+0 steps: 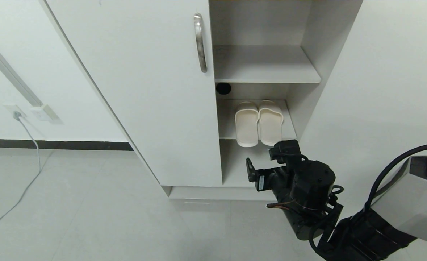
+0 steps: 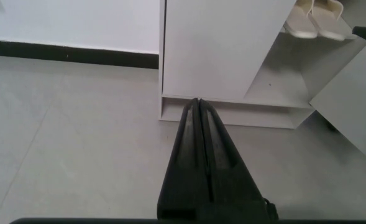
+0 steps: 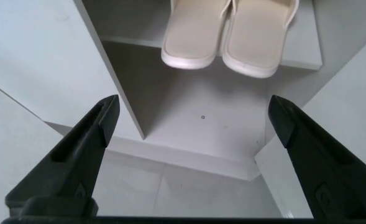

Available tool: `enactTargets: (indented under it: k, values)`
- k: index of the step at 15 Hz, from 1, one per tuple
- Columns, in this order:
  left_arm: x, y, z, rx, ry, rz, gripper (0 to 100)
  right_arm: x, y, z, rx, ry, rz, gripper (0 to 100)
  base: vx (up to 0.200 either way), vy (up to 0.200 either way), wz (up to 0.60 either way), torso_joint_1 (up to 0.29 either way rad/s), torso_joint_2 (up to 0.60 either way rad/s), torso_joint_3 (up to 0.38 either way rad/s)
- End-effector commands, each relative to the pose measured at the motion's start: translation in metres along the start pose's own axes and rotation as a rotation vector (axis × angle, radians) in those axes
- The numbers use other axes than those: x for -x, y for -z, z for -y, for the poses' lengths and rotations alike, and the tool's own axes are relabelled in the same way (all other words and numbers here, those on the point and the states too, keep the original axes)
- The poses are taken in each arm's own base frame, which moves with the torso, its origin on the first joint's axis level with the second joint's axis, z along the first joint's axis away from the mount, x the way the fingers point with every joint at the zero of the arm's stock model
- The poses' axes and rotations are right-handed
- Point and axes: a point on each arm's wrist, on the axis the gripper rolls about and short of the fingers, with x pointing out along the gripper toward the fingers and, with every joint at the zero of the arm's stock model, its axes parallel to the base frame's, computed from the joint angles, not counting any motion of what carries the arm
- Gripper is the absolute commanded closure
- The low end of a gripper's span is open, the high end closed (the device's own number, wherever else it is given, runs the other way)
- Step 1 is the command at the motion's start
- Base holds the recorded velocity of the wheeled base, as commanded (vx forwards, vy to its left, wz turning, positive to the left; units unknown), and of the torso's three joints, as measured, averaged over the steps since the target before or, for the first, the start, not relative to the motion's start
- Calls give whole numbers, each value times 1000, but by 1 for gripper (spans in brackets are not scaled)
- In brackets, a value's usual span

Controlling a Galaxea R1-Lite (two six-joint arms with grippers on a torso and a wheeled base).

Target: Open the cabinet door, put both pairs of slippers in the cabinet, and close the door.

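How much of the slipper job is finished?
Done: the cabinet door stands open, and one pair of slippers sits on the middle shelf. In hand: nothing, the right gripper is open and empty. Left: the second pair has to go in, then the door needs closing.

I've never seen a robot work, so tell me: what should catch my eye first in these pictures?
A pair of cream slippers stands out first, side by side on the middle shelf of the open cabinet, near ends jutting slightly past the shelf edge. Just before them hangs the black right gripper, open, facing the bottom compartment. Left of the opening, a curved metal handle shines on the shut door.
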Motion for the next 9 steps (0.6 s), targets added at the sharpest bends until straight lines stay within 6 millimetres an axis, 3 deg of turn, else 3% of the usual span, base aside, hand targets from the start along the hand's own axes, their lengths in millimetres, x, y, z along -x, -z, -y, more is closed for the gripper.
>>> enactTargets:
  k: [1,9]
  values:
    - [0,0,0,-1,-1,-1,100,0,1,0,4,0,-3,0,0,0,0,0,0,0]
    - [0,0,0,-1,1,-3,100,-1,6,0,15,-2,-15,0,0,0,0,1,1,156]
